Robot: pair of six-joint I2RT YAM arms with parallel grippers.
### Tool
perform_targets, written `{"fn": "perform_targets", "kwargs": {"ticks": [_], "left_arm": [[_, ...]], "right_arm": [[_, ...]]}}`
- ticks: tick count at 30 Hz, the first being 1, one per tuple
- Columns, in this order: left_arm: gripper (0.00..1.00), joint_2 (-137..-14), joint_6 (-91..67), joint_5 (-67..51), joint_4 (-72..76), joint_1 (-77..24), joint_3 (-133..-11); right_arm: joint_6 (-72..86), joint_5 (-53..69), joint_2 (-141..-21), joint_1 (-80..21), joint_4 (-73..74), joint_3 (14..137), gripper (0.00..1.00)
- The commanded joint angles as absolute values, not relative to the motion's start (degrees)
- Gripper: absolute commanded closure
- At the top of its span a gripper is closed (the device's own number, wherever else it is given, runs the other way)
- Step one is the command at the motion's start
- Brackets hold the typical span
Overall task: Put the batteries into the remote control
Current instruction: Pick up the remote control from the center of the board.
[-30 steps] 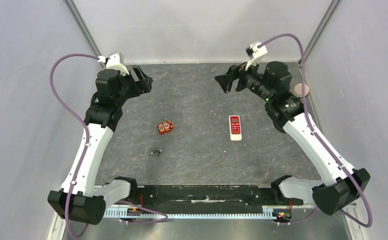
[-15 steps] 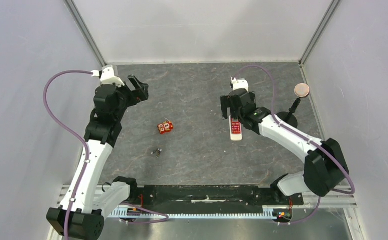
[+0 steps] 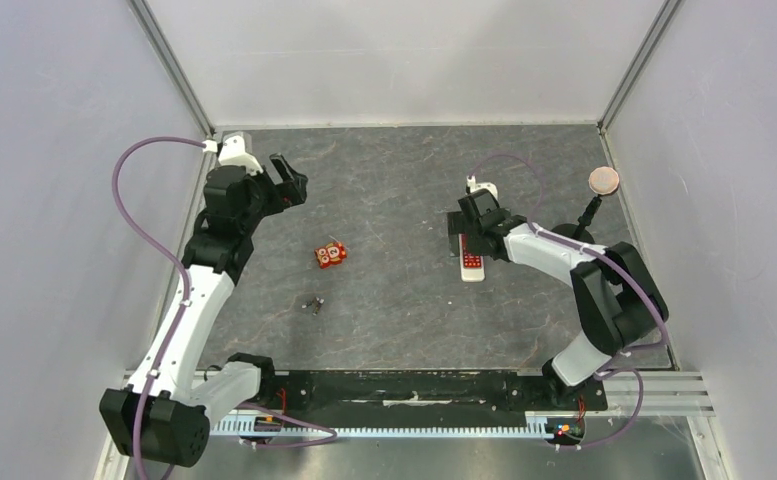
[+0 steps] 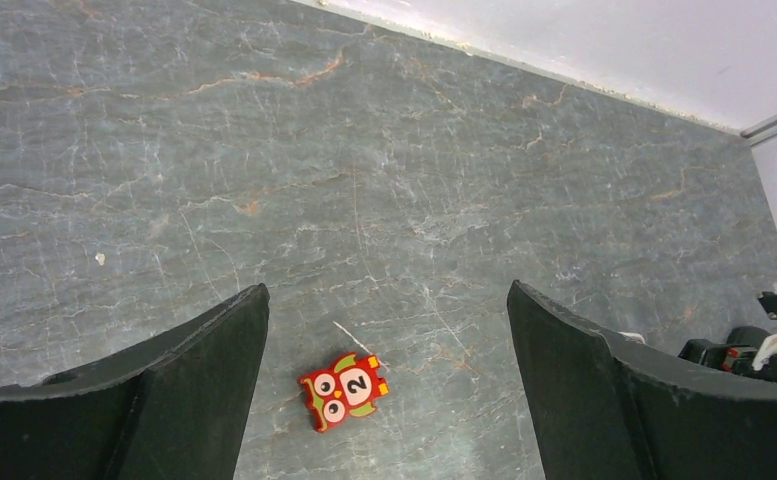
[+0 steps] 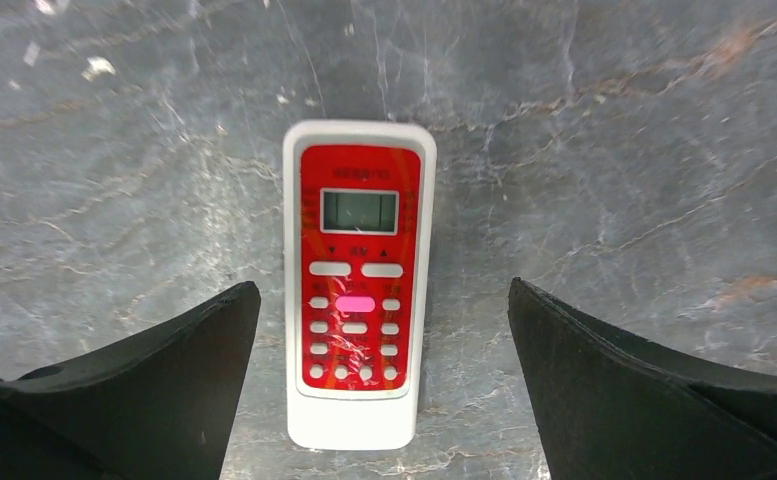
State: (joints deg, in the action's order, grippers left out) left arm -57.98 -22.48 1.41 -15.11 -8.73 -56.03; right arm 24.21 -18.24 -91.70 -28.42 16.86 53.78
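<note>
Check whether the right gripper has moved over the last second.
Yes. The right gripper came nearer from the far side of the table and now hangs over the remote control, which stayed put.

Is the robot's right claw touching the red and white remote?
Apart. In the right wrist view the open right gripper sits over the remote control, and bare grey table shows between the remote and both of its fingers.

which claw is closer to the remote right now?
Right. The right claw is open directly over the remote, one finger on each side. The left claw is far across the table, beyond the owl tile.
</note>
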Motion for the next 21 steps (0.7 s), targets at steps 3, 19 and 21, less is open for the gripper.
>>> {"fn": "perform_targets", "kwargs": {"ticks": [3, 19, 21], "left_arm": [[0.06, -58.80, -21.62, 0.83, -12.31, -8.75, -56.43], [0.10, -58.80, -20.22, -6.86, -7.99, -8.70, -54.38], [0.11, -58.93, -21.05, -7.99, -8.04, -8.70, -54.24]], "right_arm": [[25.39, -13.42, -94.12, -27.87, 16.85, 52.98, 0.04], [26.84, -5.01, -97.36, -26.98, 18.97, 54.51, 0.64], [24.99, 1.93, -96.57, -27.16, 17.90, 55.65, 0.70]]}}
